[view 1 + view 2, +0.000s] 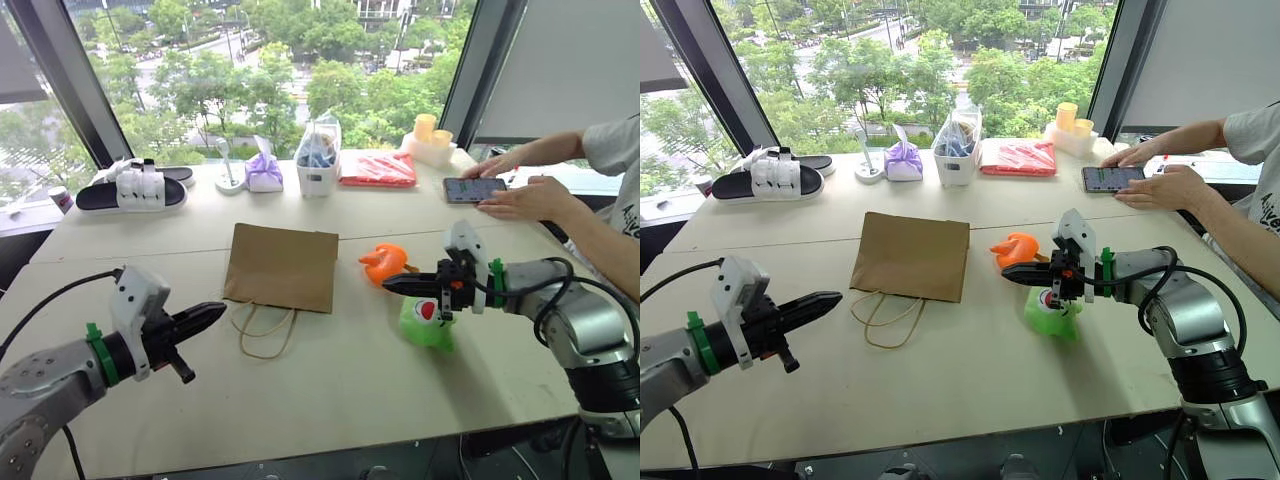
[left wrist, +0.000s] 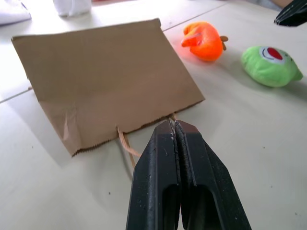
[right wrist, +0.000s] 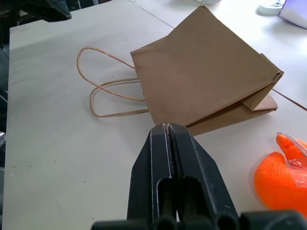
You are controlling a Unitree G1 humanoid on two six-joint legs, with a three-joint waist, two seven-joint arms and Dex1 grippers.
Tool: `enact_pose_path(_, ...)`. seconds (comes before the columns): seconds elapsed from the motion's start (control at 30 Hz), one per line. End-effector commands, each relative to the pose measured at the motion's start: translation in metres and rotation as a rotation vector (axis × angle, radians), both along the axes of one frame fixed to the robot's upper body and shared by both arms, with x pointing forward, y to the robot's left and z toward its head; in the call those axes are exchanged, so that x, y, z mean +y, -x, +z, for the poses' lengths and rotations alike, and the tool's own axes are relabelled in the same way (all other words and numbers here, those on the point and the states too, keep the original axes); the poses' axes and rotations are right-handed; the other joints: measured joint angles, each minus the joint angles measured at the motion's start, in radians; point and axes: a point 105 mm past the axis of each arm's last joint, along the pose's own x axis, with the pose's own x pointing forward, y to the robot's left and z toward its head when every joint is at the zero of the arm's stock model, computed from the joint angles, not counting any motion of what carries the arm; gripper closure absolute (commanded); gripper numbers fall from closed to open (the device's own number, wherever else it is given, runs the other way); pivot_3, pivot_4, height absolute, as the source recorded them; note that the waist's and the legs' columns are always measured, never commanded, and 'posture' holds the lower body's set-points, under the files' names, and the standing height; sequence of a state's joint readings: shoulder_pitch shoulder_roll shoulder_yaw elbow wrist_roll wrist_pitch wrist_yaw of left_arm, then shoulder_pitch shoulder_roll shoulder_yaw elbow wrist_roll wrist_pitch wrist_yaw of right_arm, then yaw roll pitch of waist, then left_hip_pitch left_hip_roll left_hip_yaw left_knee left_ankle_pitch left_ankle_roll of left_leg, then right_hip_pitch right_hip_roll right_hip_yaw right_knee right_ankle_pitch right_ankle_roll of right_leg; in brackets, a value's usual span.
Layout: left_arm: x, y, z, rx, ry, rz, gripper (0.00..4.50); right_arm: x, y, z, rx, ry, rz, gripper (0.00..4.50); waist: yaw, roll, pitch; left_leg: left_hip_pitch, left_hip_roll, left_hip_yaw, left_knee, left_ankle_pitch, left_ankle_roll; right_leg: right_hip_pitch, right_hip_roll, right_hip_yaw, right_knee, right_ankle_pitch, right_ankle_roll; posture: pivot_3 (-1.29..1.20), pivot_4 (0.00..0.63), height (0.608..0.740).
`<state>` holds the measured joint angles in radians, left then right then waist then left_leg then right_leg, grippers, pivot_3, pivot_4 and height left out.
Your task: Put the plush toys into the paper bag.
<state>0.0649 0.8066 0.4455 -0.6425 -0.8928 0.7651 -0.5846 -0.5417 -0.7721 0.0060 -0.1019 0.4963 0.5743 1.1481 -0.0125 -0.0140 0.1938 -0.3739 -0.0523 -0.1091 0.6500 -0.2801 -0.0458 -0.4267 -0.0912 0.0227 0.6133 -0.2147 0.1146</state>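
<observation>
Beyond the pale desk [image 1: 330, 390], the head view shows the paper bag [image 1: 281, 266] lying flat, both plush toys [image 1: 425, 322] right of it. Left wrist: left gripper [image 2: 175, 125] fingers closed, empty, near the handles (lift the mouth first). Right wrist: right gripper [image 3: 168, 127] also closed, empty, near the plush toys.

No readable words, labels or numbers anywhere, dark lettering on the person's white shirt [image 1: 630, 215] too cut off to read

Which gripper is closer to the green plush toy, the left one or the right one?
Right. The right gripper hovers shut just above the green plush toy, beside the orange plush toy. The left gripper, also shut, is across the table, just left of the paper bag handles.
</observation>
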Motion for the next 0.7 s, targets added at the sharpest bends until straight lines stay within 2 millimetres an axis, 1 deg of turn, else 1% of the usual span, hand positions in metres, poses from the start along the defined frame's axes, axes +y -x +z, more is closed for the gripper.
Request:
enact_pose_path(0.03, -0.004, 0.000, 0.002, -0.027, -0.021, -0.023, 4.43, 0.003, 0.003, 0.011, -0.049, -0.019, 0.012, 4.50, 0.000, 0.000, 0.000, 0.000, 0.000, 0.000, 0.000, 0.000, 0.000, 0.000, 0.000, 0.000, 0.000, 0.000, 0.000, 0.00, 0.150, 0.740)
enact_pose_path(0.1, -0.006, 0.001, 0.002, -0.021, -0.015, -0.035, 4.43, 0.003, 0.001, 0.010, -0.059, -0.020, -0.008, 4.50, -0.001, 0.000, 0.000, 0.000, 0.000, 0.000, 0.000, 0.000, 0.000, 0.000, 0.000, 0.000, 0.000, 0.000, 0.000, 0.00, 0.150, 0.740)
enact_pose_path(0.23, -0.009, 0.003, 0.003, -0.017, -0.008, -0.058, 4.43, 0.005, 0.004, 0.012, -0.051, -0.040, 0.000, 4.50, 0.000, 0.000, 0.000, 0.000, 0.000, 0.000, 0.000, 0.000, 0.000, 0.000, 0.000, 0.000, 0.000, 0.000, 0.000, 0.00, 0.150, 0.740)
enact_pose_path(0.37, -0.006, -0.001, -0.005, 0.008, -0.055, -0.076, 4.43, 0.003, 0.004, 0.002, -0.053, 0.001, -0.006, 4.50, 0.000, 0.000, 0.000, 0.000, 0.000, 0.000, 0.000, 0.000, 0.000, 0.000, 0.000, 0.000, 0.000, 0.000, 0.000, 0.00, 0.150, 0.740)
enact_pose_path(0.47, -0.009, -0.004, -0.001, 0.004, -0.046, -0.100, 4.43, 0.002, 0.007, 0.007, -0.052, -0.032, -0.015, 4.50, 0.001, 0.000, 0.000, 0.000, 0.000, 0.000, 0.000, 0.000, 0.000, 0.000, 0.000, 0.000, 0.000, 0.000, 0.000, 0.00, 0.150, 0.740)
enact_pose_path(0.6, -0.009, -0.011, -0.008, 0.015, -0.082, -0.122, 4.43, -0.001, 0.008, -0.003, -0.056, -0.004, -0.039, 4.50, 0.000, 0.000, 0.000, 0.000, 0.000, 0.000, 0.000, 0.000, 0.000, 0.000, 0.000, 0.000, 0.000, 0.001, 0.001, 0.00, 0.150, 0.740)
enact_pose_path(0.7, -0.009, -0.012, -0.007, 0.027, -0.072, -0.144, 4.43, 0.002, 0.012, 0.003, -0.049, -0.038, -0.035, 4.50, -0.003, 0.000, 0.000, 0.000, 0.000, 0.000, 0.000, 0.000, 0.000, 0.000, 0.000, 0.000, 0.000, 0.001, 0.003, 0.00, 0.150, 0.740)
